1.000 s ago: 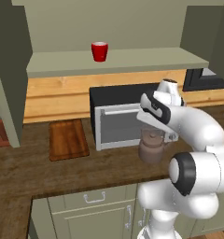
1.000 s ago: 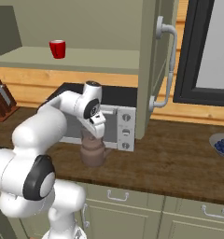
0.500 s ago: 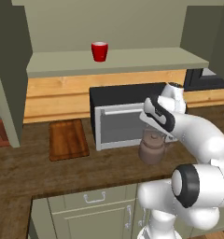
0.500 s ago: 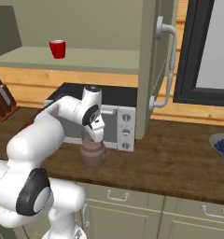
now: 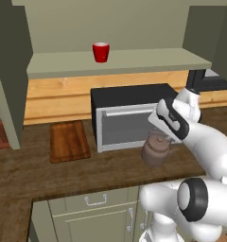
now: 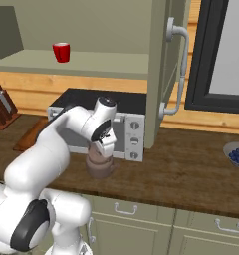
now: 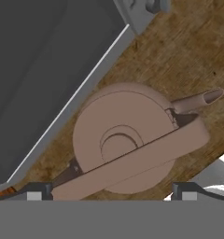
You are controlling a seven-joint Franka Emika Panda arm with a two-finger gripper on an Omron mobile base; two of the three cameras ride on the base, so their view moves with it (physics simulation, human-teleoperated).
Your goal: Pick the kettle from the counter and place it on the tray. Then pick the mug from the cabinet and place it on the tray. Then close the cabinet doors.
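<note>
Kettle (image 7: 125, 140) sits on the bench (image 5: 35, 172) before the microwave (image 5: 127, 118), directly under the pincer (image 5: 161, 133). Its 2 tips stand wide apart, holding nothing; the handle runs slantwise between them, spout (image 7: 198, 100) pointing away.

A black microwave (image 5: 132, 116) with a silver-framed door and a control panel at its right end stands on the tabletop against the orange-tan wooden wall panel (image 5: 58, 97). A wooden knife block (image 6: 2, 107) stands at the far left of the right base view, and a bowl of dark blue fruit (image 6: 238, 154) sits at the far right edge. A dark-framed window (image 6: 223, 55) is on the wall above the bowl, and pale green drawer fronts (image 6: 126, 216) with small handles run below the tabletop.
</note>
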